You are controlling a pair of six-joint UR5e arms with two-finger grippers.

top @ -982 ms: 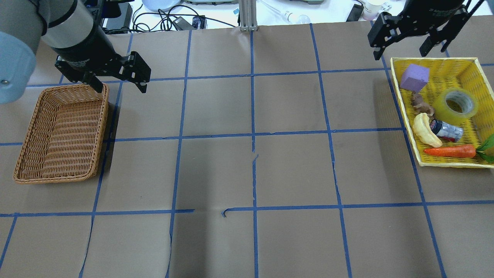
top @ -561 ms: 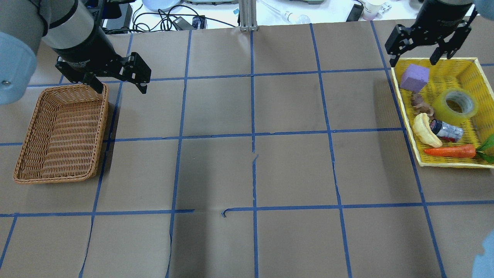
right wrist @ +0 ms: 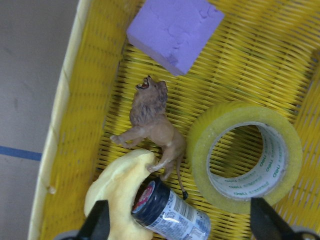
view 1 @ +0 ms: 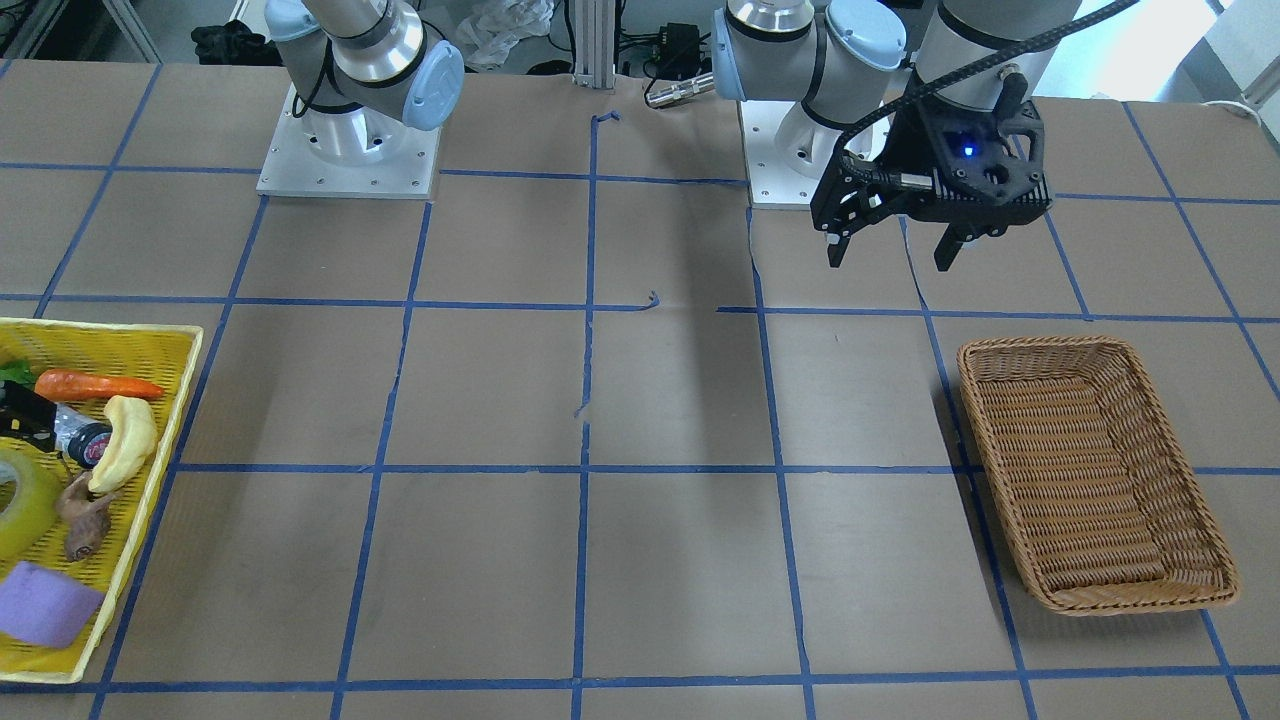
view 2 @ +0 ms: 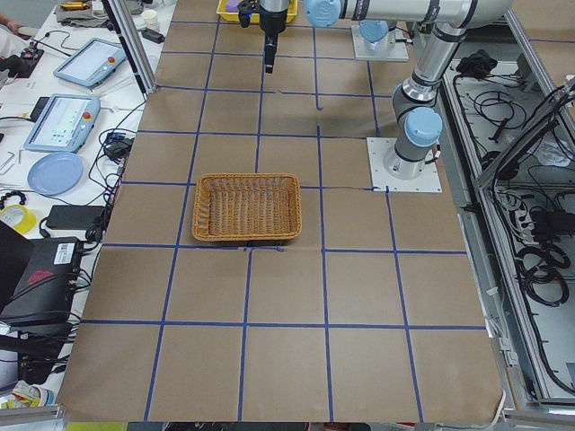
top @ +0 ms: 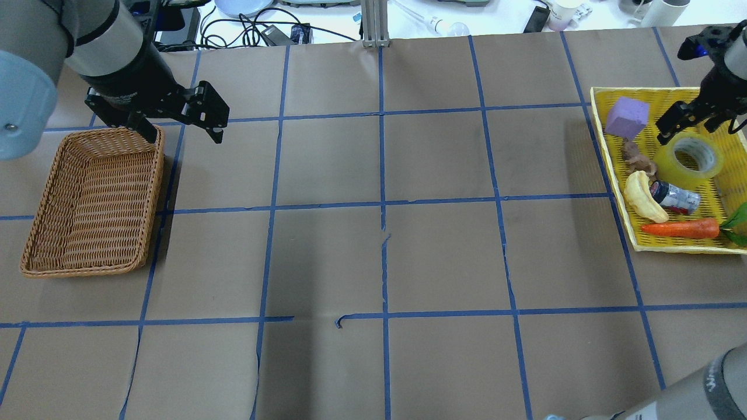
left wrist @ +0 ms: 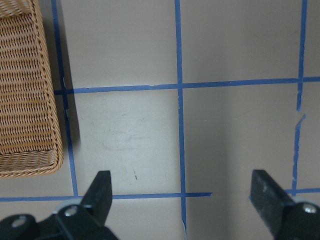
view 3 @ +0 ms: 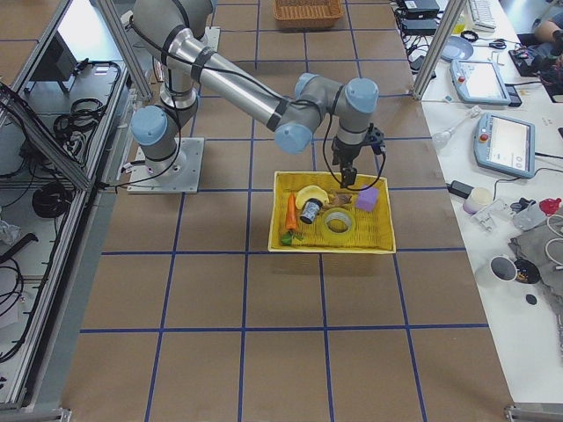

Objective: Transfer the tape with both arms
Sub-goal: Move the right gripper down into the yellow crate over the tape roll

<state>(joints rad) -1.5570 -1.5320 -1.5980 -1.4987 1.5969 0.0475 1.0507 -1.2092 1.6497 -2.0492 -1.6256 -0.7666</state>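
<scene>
Dropping in from the far rim, the right gripper [top: 691,119] hung just over the tape [top: 671,162], fingers spread and empty. The tape lay ungrasped in the yellow basket [top: 662,96], pickup seemingly next; the left gripper [top: 185,135], likewise spread, had stayed by the wicker basket [top: 157,175].

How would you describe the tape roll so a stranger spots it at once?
Look in the yellow mesh tray on the robot's right side of the table. The tape sits there, near a toy lion and a purple block. It is the only ring: glossy translucent yellow around a pale printed core.
</scene>
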